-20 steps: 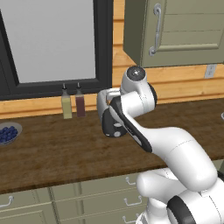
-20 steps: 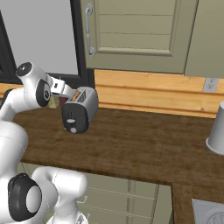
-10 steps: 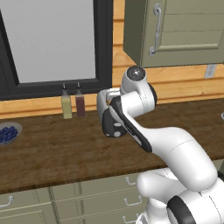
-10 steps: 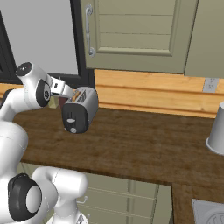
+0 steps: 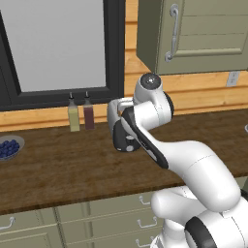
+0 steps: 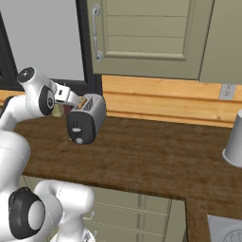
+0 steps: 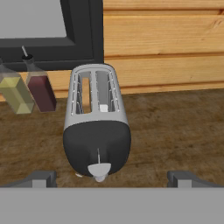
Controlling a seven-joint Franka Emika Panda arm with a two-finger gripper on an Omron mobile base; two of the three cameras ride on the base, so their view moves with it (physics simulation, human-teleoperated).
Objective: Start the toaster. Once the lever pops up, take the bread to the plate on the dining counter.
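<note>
Your gripper (image 7: 112, 178) hangs above and just short of the toaster (image 7: 97, 131), jaws spread wide and holding nothing; its two fingertips (image 7: 40, 178) straddle the toaster's near end from either side. The toaster lies straight ahead of and below the hand, its long axis running away from you toward the wall, slots on top, black front panel facing you. The lever (image 7: 99, 169) sits low on that panel, at the middle between the fingertips and closest to the hand. That is the relation to mind: you would need to come down on the near face, not the slots. A tan slice, the bread (image 7: 85, 94), stands in the left slot.

Left of the toaster, by the window frame, stand two slim bottles (image 7: 27, 89), close but apart from it. A bowl of blueberries (image 5: 8, 147) sits far left on the counter (image 6: 156, 156), a pale cup (image 6: 233, 140) far right. Nothing stands between gripper and lever.
</note>
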